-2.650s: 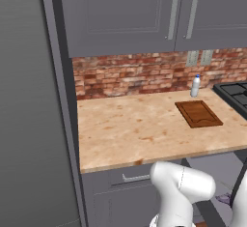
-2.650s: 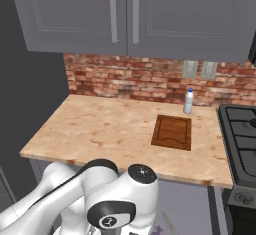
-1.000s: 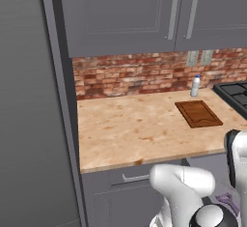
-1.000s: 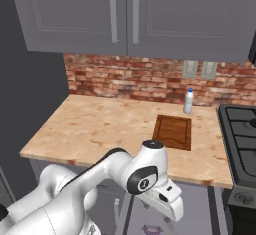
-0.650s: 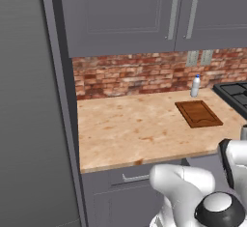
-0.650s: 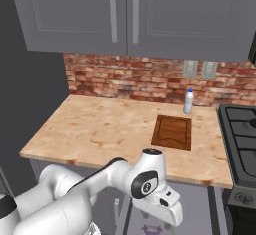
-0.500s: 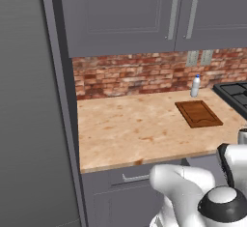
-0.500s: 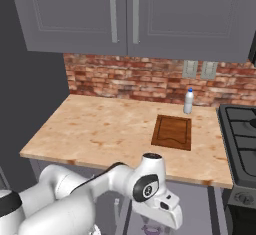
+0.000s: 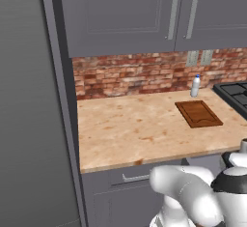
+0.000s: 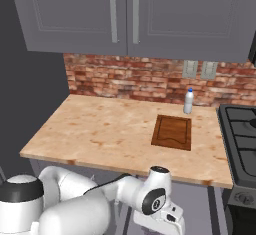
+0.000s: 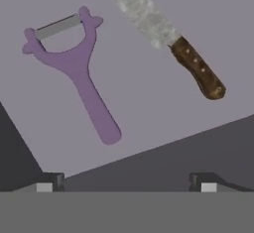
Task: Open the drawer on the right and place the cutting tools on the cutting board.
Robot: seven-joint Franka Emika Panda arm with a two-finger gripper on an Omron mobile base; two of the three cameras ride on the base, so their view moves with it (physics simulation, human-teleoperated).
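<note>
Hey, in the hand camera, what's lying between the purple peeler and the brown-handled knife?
Nothing: in the hand view, only bare grey drawer floor separates the lilac Y-shaped peeler from the brown-handled knife.

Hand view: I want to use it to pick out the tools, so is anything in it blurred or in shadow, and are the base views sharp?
Hand view: the purple peeler is crisp; the knife has a mottled, soft-edged blade against the grey drawer floor; a darker band crosses the lower part. Left and right base views: evenly lit, no glare; the cutting board and its groove read clearly.
</note>
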